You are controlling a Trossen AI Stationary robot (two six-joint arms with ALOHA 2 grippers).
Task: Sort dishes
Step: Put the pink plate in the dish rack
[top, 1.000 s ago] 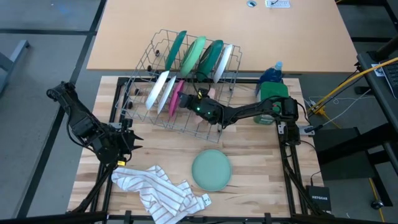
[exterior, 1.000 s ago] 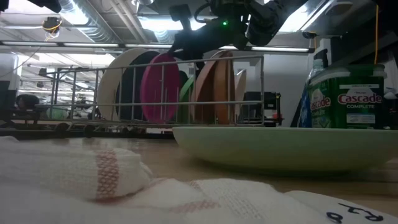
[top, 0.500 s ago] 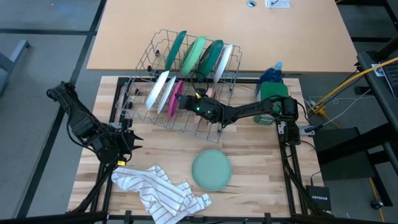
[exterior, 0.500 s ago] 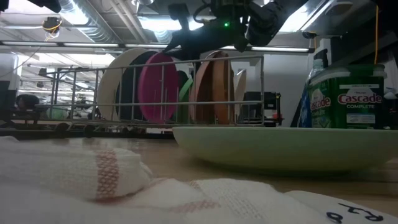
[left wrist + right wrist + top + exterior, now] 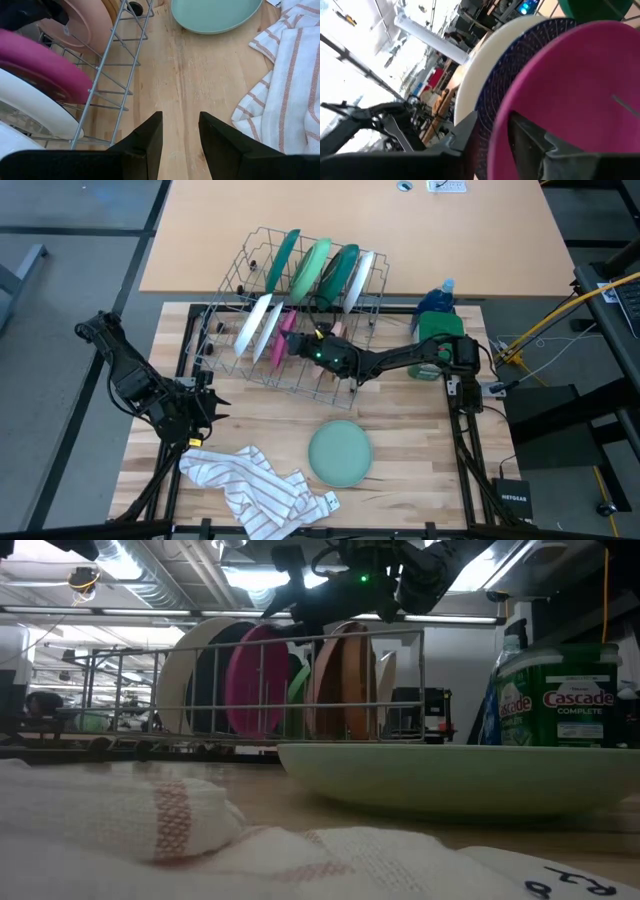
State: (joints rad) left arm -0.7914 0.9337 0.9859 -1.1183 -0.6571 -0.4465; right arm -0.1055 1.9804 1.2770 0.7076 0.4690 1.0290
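I had the right gripper point(image 5: 292, 344) reached into the rack point(image 5: 300, 310) at the upper middle of the high view, its fingers point(image 5: 530, 137) straddling the rim of the pink plate point(image 5: 283, 332); whether they pinched it or only stood around it I could not tell. The rack held the dishes on edge: a white plate point(image 5: 254, 326) and a dark blue patterned one at the left of the front row with the pink plate beside them, a tan one point(image 5: 342, 690) to the right of pink in the low view, and in the back row a dark green plate point(image 5: 281, 260), a light green plate point(image 5: 313, 268), another dark green and a white one. One pale green plate point(image 5: 340, 453) lay flat on the table at lower middle, right of the cloth point(image 5: 255, 485). A detergent tub point(image 5: 440, 340) stood right of the rack. My left gripper point(image 5: 205, 402) waited at the left, high over bare wood, its fingers point(image 5: 145, 137) spread apart around nothing.
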